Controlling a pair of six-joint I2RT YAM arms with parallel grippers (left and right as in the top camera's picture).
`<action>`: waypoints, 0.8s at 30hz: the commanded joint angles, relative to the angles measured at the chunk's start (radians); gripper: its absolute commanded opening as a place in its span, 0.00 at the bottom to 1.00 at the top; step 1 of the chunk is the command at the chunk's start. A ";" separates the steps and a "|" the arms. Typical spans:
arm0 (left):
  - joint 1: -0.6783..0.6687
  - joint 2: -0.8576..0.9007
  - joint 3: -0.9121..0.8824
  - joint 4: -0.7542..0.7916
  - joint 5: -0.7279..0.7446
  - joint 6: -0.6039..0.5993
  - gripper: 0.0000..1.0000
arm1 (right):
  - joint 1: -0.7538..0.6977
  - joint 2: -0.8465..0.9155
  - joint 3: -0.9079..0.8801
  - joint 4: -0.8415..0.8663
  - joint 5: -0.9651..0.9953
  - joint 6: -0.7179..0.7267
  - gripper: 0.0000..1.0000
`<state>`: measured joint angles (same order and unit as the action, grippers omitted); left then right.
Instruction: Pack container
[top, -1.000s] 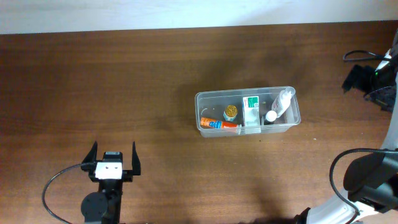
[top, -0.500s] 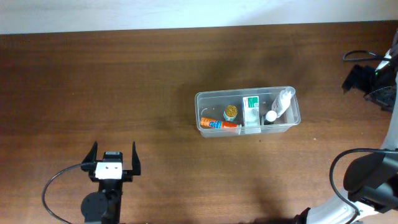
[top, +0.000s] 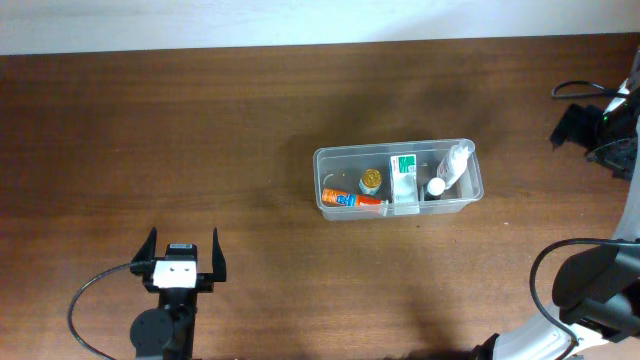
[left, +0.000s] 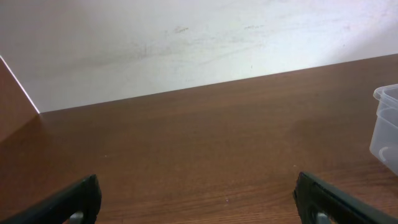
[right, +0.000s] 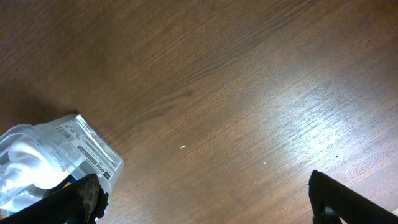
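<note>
The container (top: 325, 160), a clear plastic tub, stands right of the table's middle. In it lie an orange tube (top: 352, 199), a small gold-lidded jar (top: 371, 179), a white-and-green box (top: 403, 176) and a white bottle (top: 448, 169). My left gripper (top: 180, 252) is open and empty near the front left, far from the tub; its wrist view shows the fingers (left: 199, 202) wide apart and the tub's corner (left: 387, 124) at the right edge. My right gripper (top: 575, 125) is at the far right, open and empty (right: 205, 202), with the tub's labelled end (right: 74, 152) at lower left.
A white wall (left: 186, 43) runs along the table's far edge. Black cables and arm parts (top: 590, 275) sit at the right side and front right corner. Bare wooden tabletop (top: 200, 130) lies left of the tub.
</note>
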<state>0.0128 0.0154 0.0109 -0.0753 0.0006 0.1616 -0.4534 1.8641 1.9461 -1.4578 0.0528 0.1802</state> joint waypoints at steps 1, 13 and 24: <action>0.005 -0.008 -0.002 -0.008 0.011 0.012 0.99 | -0.002 -0.034 0.001 0.013 0.012 0.004 0.98; 0.005 -0.008 -0.002 -0.008 0.011 0.012 1.00 | 0.312 -0.543 -0.240 0.378 0.014 0.064 0.98; 0.005 -0.008 -0.002 -0.008 0.011 0.012 0.99 | 0.439 -1.106 -0.850 0.595 0.053 0.064 0.98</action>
<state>0.0128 0.0154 0.0109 -0.0757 0.0006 0.1616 -0.0216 0.8776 1.2373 -0.8867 0.0799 0.2359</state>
